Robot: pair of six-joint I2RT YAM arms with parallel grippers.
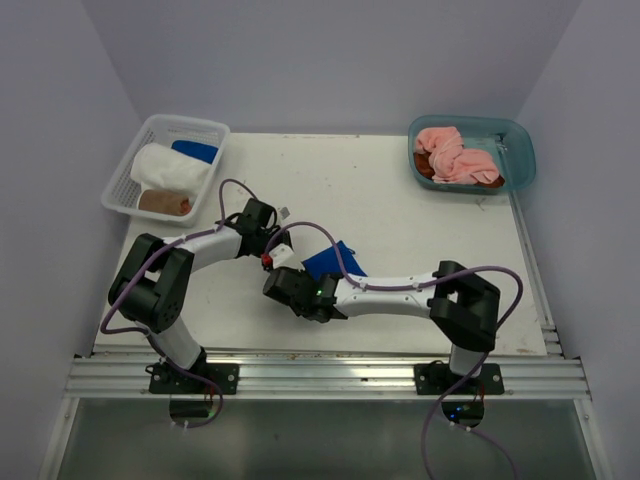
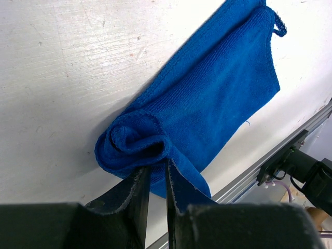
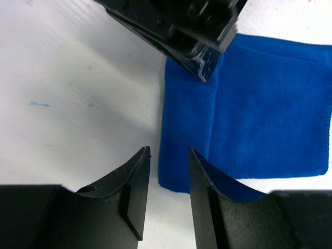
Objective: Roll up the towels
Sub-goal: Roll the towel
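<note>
Blue towel [image 2: 218, 98] half rolled, its coil pinched by left tool [image 2: 157, 175].

We are looking at a robotics lab cell: a left arm [image 1: 165, 285] and a right arm [image 1: 400, 295] are standing bolted to an aluminium rail [image 1: 330, 378] at the edge of a scuffed white worktop [image 1: 380, 200], purple cables [image 1: 235, 188] are trailing off them, and 3 plain pale walls [image 1: 330, 60] are boxing everything in.
</note>
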